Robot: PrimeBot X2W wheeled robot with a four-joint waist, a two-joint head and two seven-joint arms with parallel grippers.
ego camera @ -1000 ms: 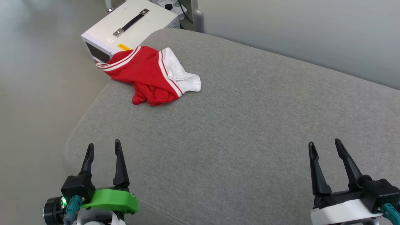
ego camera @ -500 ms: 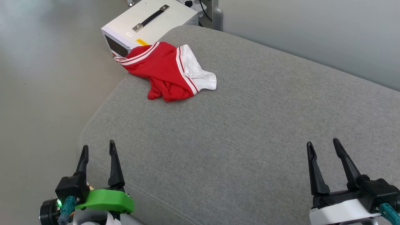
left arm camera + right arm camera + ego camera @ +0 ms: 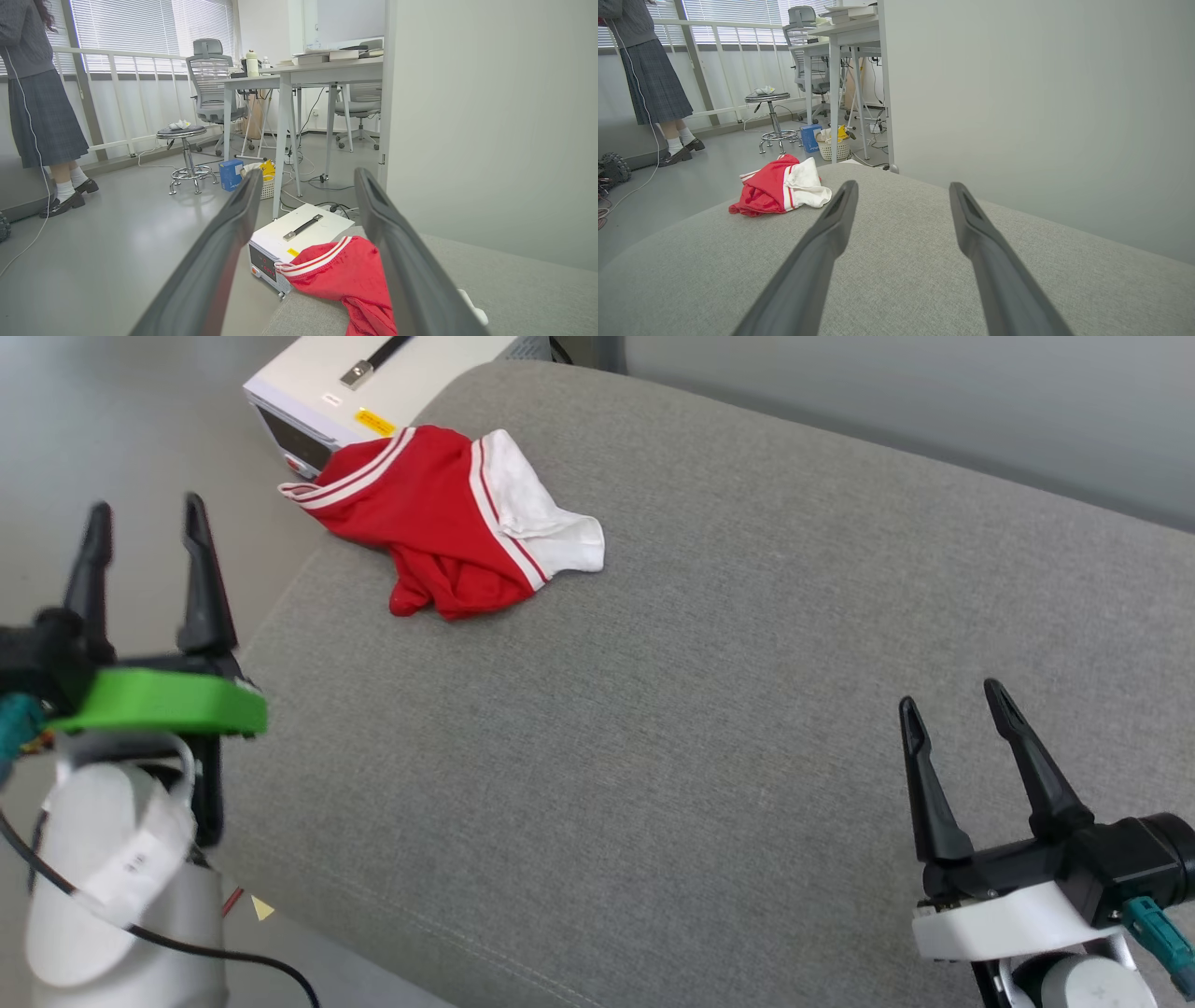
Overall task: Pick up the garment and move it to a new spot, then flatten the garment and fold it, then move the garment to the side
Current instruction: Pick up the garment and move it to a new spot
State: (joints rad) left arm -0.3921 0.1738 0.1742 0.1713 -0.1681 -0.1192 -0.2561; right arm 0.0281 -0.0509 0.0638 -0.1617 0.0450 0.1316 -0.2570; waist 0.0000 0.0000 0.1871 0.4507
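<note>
Red T-shirt [image 3: 439,541] stays crumpled at the far corner of the grey cushion [image 3: 700,709]. Left gripper [image 3: 147,506] has lifted closer, the shirt ahead to its right. It and the right gripper [image 3: 948,693] gape empty.

left gripper [image 3: 145,511]: jaws wide apart, empty, fingers pointing up the head view, green collar [image 3: 159,702] under them, pale forearm [image 3: 103,887] below at the left edge | right gripper [image 3: 949,698]: jaws wide apart, empty, fingers leaning slightly left, white collar [image 3: 1013,922] at its base, low at the lower right
</note>
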